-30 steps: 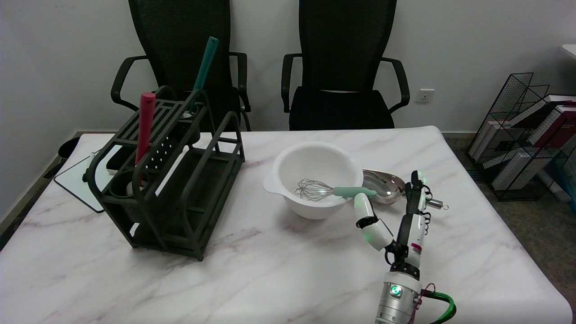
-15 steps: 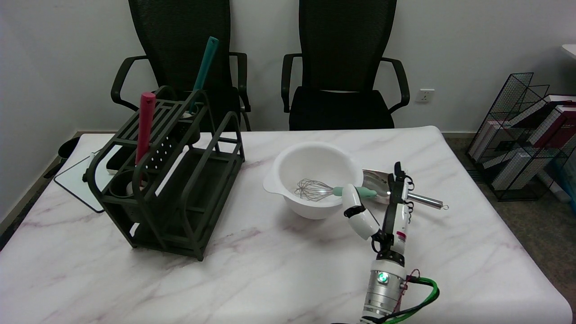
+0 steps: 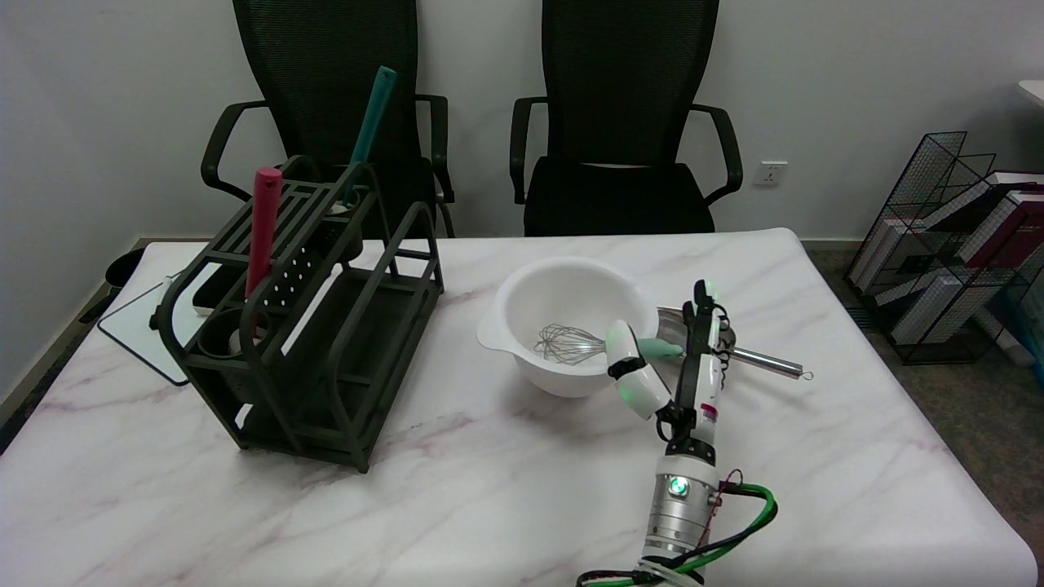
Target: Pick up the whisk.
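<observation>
The whisk (image 3: 571, 343) lies with its wire head inside a white bowl (image 3: 522, 302) at mid table. Its mint green handle (image 3: 662, 349) sticks out over the bowl's right rim. My right hand (image 3: 669, 359) reaches in from the lower right, open. The thumb (image 3: 626, 367) stands on the near side of the handle, covering part of it. The other fingers (image 3: 701, 326) are upright on the handle's far side, so the handle lies between them. I cannot tell whether any finger touches it.
A metal scoop (image 3: 734, 346) lies just right of the bowl, behind my hand. A dark green utensil rack (image 3: 326, 326) holding a red-handled and a teal-handled tool stands at the left. Two black chairs are beyond the far edge. A wire rack of books sits on the floor at right.
My right hand has moved up and left toward the bowl. Its thumb and fingers now straddle the whisk's handle, which a second ago lay beyond the fingertips.
</observation>
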Robot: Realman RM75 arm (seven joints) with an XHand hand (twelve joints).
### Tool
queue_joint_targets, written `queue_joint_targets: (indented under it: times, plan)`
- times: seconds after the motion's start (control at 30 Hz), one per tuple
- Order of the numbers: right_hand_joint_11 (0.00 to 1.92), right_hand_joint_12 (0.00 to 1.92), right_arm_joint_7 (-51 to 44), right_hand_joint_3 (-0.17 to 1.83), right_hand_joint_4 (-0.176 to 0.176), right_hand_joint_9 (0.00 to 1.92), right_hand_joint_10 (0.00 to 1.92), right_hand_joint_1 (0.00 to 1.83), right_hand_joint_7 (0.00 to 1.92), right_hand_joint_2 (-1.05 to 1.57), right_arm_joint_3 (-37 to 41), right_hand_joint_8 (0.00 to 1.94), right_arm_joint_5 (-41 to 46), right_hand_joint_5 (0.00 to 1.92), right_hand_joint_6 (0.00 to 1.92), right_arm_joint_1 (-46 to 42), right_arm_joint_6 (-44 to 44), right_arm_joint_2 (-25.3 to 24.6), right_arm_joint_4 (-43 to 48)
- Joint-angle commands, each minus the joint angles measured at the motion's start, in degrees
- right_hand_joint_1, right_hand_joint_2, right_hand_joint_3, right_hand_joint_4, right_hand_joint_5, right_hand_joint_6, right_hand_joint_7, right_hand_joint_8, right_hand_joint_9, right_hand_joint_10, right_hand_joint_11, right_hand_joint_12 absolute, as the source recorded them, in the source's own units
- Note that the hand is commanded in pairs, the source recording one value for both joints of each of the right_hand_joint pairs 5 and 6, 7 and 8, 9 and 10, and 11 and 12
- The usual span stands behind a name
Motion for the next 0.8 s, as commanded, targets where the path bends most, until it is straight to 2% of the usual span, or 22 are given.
queue_joint_targets:
  times: [0.03,0.8]
  plan:
    - [0.08,0.08,0.3,0.66,0.000,0.16,0.16,0.67,0.00,0.70,-0.5,0.00,0.1,0.00,0.00,2.5,-1.9,-0.4,0.5]
    - [0.07,0.07,2.3,0.72,0.000,0.16,0.16,0.67,0.00,0.77,-0.4,0.00,-0.1,0.00,0.00,6.6,-5.9,0.8,1.2]
